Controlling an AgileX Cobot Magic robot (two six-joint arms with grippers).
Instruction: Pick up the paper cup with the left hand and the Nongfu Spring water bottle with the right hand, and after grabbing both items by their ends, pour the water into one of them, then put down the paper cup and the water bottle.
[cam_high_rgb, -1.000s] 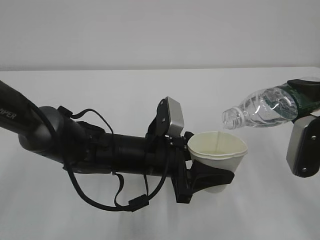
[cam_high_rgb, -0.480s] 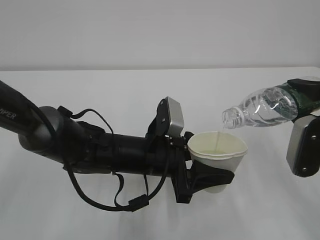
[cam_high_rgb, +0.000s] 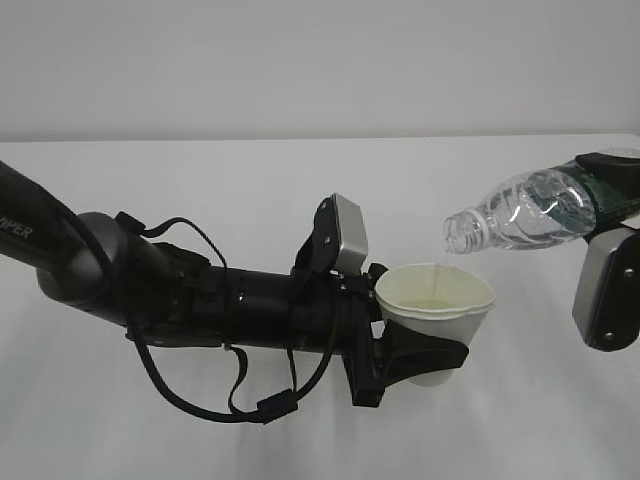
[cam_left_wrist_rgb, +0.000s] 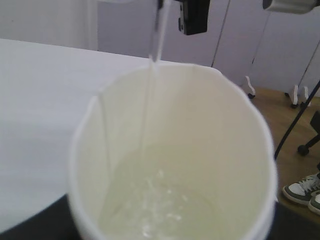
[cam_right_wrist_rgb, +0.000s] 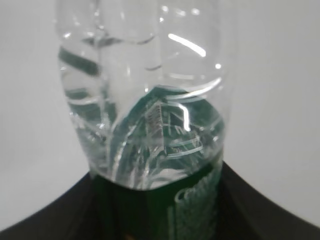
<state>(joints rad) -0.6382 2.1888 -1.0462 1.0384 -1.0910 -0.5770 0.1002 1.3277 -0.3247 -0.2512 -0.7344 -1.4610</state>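
While the left hand (cam_high_rgb: 400, 350) reaches in across the front of the table (cam_high_rgb: 250, 190), its black jaws are clamped round the lower body of the paper cup (cam_high_rgb: 436, 305), about half spread and squeezing the wall enough to push the rim slightly out of round. The cup sits upright, lifted off the table, mouth up. From the left wrist camera you look straight down into the cream inside of the cup (cam_left_wrist_rgb: 175, 165), and there is the water (cam_left_wrist_rgb: 160, 200) pooling at the bottom, rippling, with a thin stream (cam_left_wrist_rgb: 155, 50) running down just inside the far rim.

Further back and to the right, the right hand (cam_high_rgb: 610, 190) holds the Nongfu Spring water bottle (cam_high_rgb: 525, 212) by its base end, fingers closed on the green label band, partly spread to the bottle's width. The bottle lies tipped nearly flat, neck slightly down, mouth just above and beside the cup's far rim. The right wrist camera shows the bottle (cam_right_wrist_rgb: 145, 100) with little water left inside.

Now, the pour. That stream is landing close to the rim, so I would say the margin is thin: keep the tilt gentle and steady, or nudge the mouth a touch nearer the cup's centre. A sudden extra tilt could gulp and splash over. The cup hand should stay level and not squeeze harder, since a soft wall could buckle.
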